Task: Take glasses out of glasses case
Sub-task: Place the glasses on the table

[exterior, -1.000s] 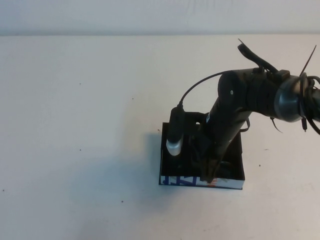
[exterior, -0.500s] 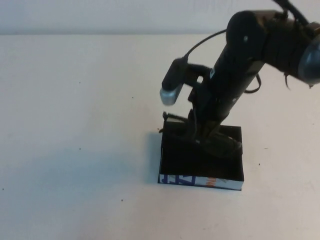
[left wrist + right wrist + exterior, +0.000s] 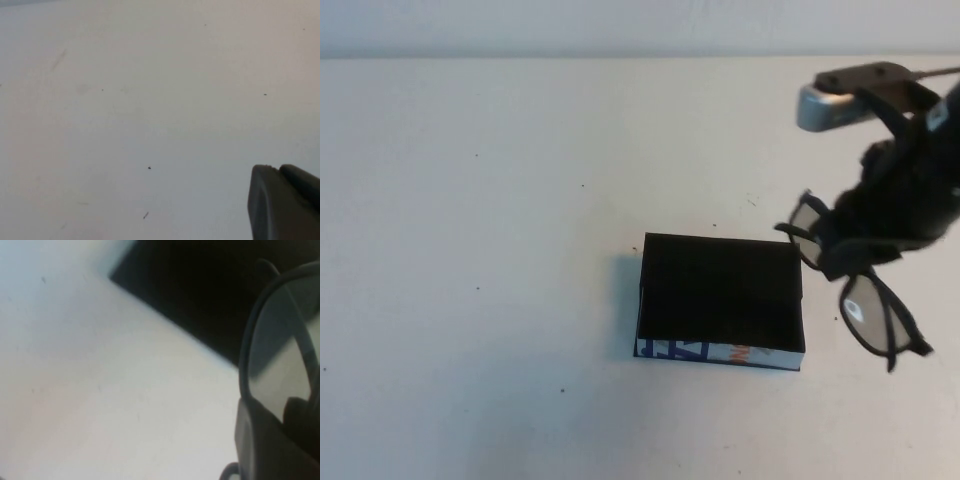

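Right pincer is hanging at the right edge of the high view, closed on the glasses somewhere around the bridge, frame tilted with one lens up-left and the other drooping lower right. Glasses are in the air, off to the right of the glasses case, clear of it. Case is sitting open at frame centre on the table, black interior looking empty, white printed wall facing the lower edge. Left pincer is showing only as a dark tip in the lower right of its wrist view, over bare table; cannot tell how it is set. Risks, as a guess: the grip looks narrow and off-centre, so the frame may be pivoting or slipping out on a quick swing; lowering it tilted may land one lens first and scratch it.
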